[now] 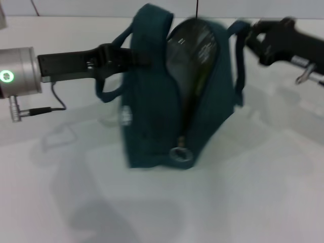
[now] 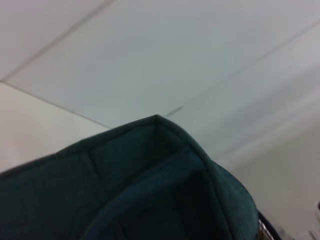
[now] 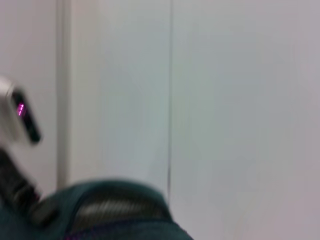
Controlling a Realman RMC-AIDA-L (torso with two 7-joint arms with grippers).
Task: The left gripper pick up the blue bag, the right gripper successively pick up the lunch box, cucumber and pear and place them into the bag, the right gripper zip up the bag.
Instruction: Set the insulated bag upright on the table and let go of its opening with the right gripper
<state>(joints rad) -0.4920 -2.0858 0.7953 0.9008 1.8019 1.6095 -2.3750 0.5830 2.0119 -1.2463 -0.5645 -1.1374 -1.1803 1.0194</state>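
- The blue bag (image 1: 152, 101) is held up above the white surface (image 1: 243, 202), its long axis running top to bottom and its narrow zipped end turned toward the camera in the head view.
- The zip runs up that end; its lower part is shut, with the ring pull (image 1: 180, 153) hanging near the base, while the upper part gapes and shows dark, shiny contents I cannot identify.
- The left hand (image 1: 132, 56) reaches in sideways from the robot's left and grips the bag's upper left edge by the handle (image 1: 109, 86); its fingers are closed on the fabric.
- The lower part of the left wrist view is filled by teal quilted fabric (image 2: 150, 180) close below the camera.
- The right hand (image 1: 255, 38) sits at the bag's upper right corner, against the other handle strap (image 1: 238, 66); it is almost shut, closed on the strap.
- The right wrist view shows the bag's top edge (image 3: 115, 200) low in the picture.
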